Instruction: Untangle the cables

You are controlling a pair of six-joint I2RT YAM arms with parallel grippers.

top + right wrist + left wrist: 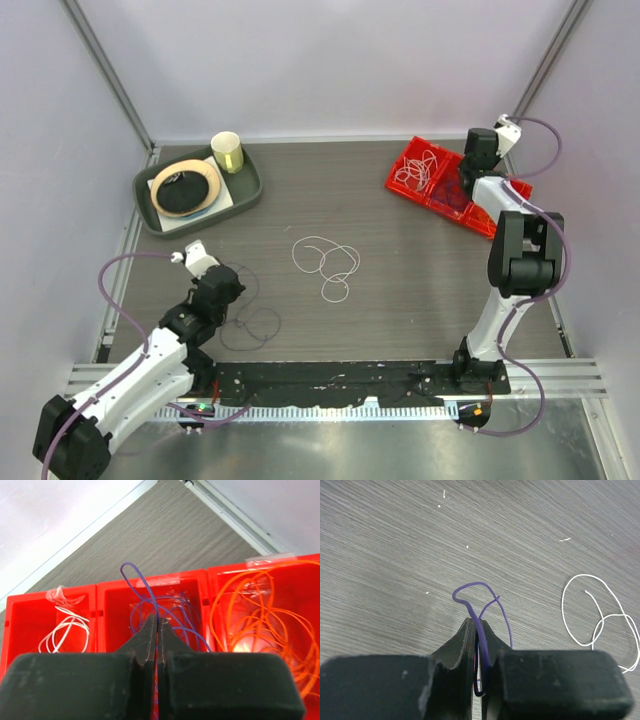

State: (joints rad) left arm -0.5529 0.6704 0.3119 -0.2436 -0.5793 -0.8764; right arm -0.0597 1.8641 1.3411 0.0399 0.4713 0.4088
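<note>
**Three red compartments, each holding one colour**

Seen from the right wrist, the red bin (pixel 205 595) holds white cables (pixel 67 630) on the left, purple cables (pixel 187 625) in the middle and orange cables (pixel 260 610) on the right. The right tool (pixel 157 620), pressed together, pinches a purple strand (pixel 128 563) above the middle compartment. The left tool (pixel 476 622) pinches a purple loop (pixel 475 583) over the tabletop (pixel 400 300), near a loose white cable (pixel 322 258).

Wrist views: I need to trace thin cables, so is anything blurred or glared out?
Left wrist: the purple cable and white cable are sharp, the left gripper body blurred. Right wrist: glare whitens a spot among the orange cables; the purple loop in the right gripper is crisp.
</note>
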